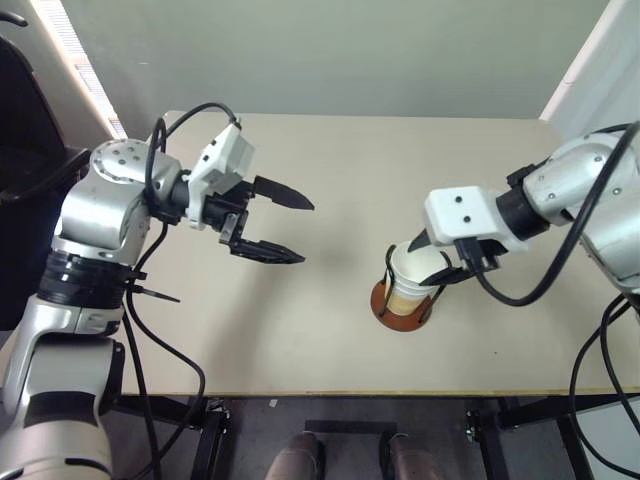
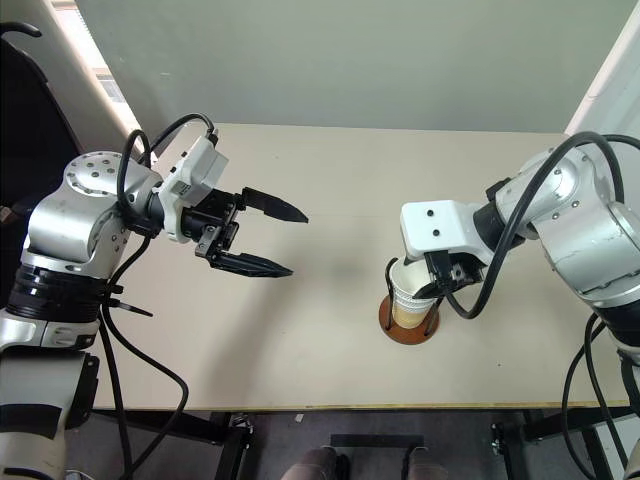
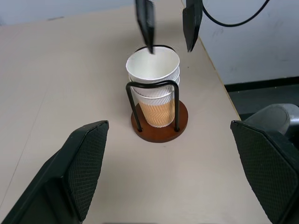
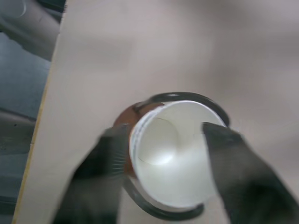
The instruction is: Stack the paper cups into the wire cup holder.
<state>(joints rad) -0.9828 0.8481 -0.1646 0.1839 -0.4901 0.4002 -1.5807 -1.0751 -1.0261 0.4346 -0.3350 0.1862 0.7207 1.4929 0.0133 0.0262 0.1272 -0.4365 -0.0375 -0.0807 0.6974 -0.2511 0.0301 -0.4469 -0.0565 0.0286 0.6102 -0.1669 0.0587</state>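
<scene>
The wire cup holder stands on the bench near its front edge, toward the robot's right. The paper cups, nested 1 inside another, sit upright inside the holder's black loops on its reddish-brown base; 3 rims can be counted in the left wrist view.

The right arm reaches in from the right of the holder, wrist bent down, so that the right gripper points steeply down at the top cup. Its 2 fingers stand apart on either side of the top rim, 1 tip at the rim; whether they press it cannot be told.

The left gripper hovers well to the left of the holder, above the bench, pointing across toward it, fingers spread wide and holding nothing.
</scene>
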